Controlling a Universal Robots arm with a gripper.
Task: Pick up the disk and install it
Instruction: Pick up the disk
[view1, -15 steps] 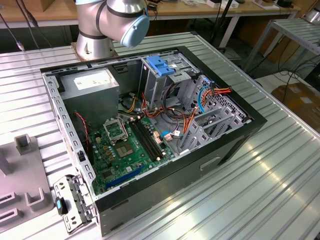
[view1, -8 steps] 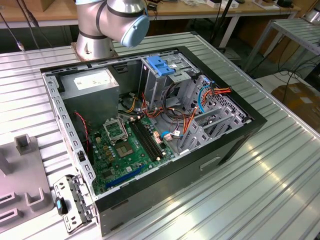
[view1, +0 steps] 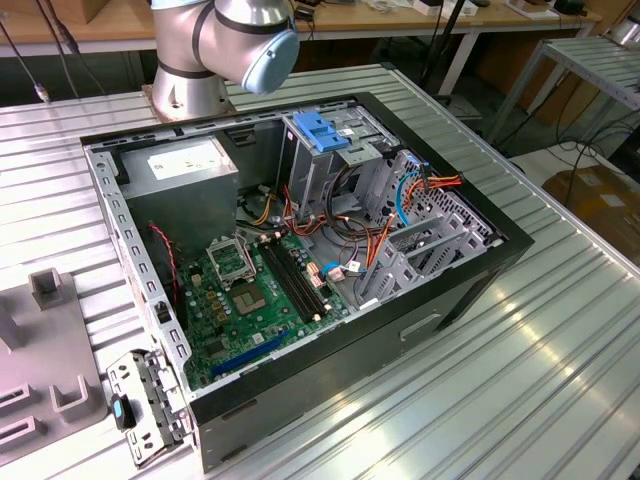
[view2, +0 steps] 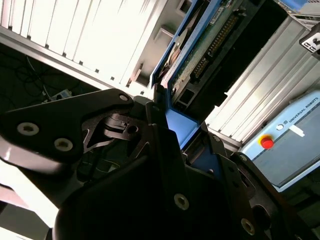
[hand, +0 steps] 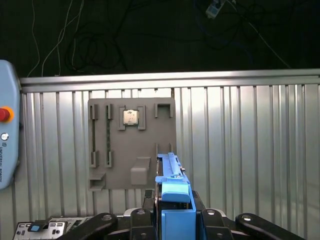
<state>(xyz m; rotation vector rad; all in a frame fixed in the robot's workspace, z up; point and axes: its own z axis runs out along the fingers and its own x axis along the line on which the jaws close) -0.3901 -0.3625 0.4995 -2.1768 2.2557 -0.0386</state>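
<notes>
In both wrist views my gripper (hand: 172, 212) (view2: 167, 122) is shut on the disk, its black fingers (view2: 125, 130) pressing on the two sides. The disk (hand: 171, 175) stands edge-on with a bright blue rail and end tab toward the first wrist camera. It is held well above the ribbed metal table. The second wrist view shows the disk's (view2: 212, 42) green circuit board and connector row, framed by the blue rail. In the exterior view the open computer case (view1: 460, 290) lies on the table. Its tall metal drive cage (view1: 330, 175) carries a light-blue latch plate (view1: 322, 130).
A grey fixture plate (hand: 115, 160) holding a small square chip (hand: 131, 117) lies on the table below the gripper, and the grey fixture plate (view1: 40, 350) sits at the exterior view's left. A light-blue pendant with a red button (hand: 5, 145) (view2: 287, 137) lies beside it. The arm's base (view1: 225, 50) stands behind the case.
</notes>
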